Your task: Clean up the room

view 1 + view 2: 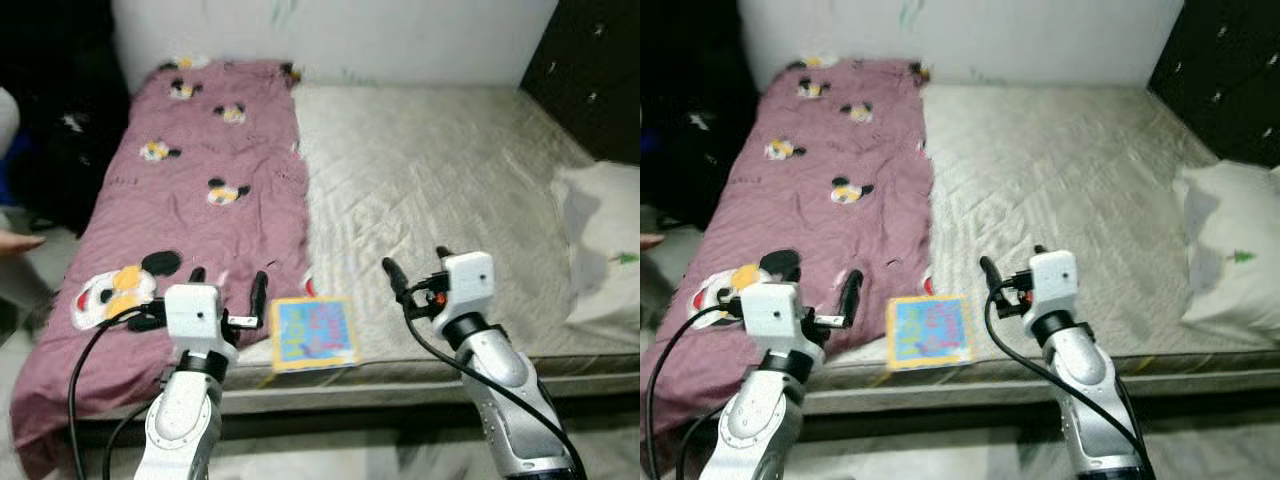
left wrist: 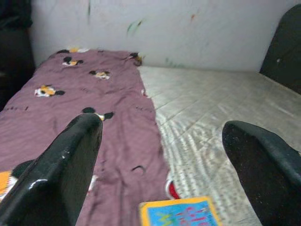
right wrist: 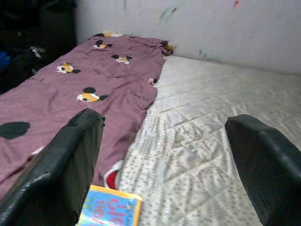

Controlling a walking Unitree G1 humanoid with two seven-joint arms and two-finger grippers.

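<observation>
We find no legible text in any view. The book at the near edge of the mattress carries coloured lettering on its blue cover, too blurred to read. The maroon blanket bears cartoon prints, no words.

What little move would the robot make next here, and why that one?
Probably moving its whole body a little to the right, toward the pillow, with both arms held as they are. The book lies flat at the mattress's near edge, beside the maroon cartoon blanket, just to the right of the left tool, whose fingers stand open and hold nothing. The right tool is open too, hovering on the book's other side.
</observation>
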